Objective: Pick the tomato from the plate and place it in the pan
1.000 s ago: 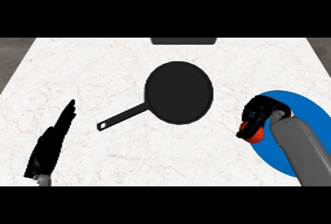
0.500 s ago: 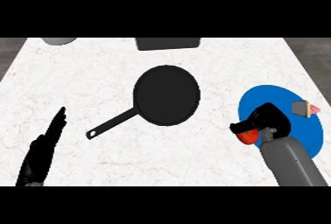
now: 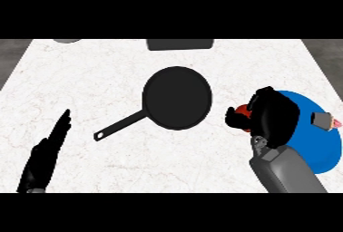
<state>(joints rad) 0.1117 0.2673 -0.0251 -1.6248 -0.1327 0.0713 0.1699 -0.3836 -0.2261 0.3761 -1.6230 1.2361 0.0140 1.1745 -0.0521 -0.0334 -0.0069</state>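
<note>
**Tomato in the right hand, between plate and pan**

Head view: The white marbled counter [image 3: 100,81] fills the view. Near its centre lies the black pan [image 3: 178,97], its round bowl upward and its handle running toward 8 o'clock, ending in a small eyelet. Nothing lies in the pan.

At 3 o'clock from the pan is the right hand [image 3: 271,115], coming up from the lower edge on its grey forearm. Its fingers are curled round the tomato [image 3: 242,112], of which only a red patch shows between the black fingers on the hand's left side. The tomato sits just beside the left rim of the blue plate [image 3: 315,149] and near the pan's right edge, apart from the pan. Whether it touches the counter cannot be told.

The plate lies at 4 o'clock from the pan, much of it hidden under the hand and forearm. On its right part rests a small pinkish-grey object [image 3: 324,120], too small to name.

The left hand [image 3: 47,156] shows at 8 o'clock, near the lower left corner, fingers straight and pointing toward 1 o'clock, holding nothing, well apart from the pan's handle.

At the counter's far edge, at 12 o'clock, stands a dark grey rectangular thing [image 3: 179,44]; at 11 o'clock a grey rounded thing [image 3: 67,40] is cut by the view.
</note>
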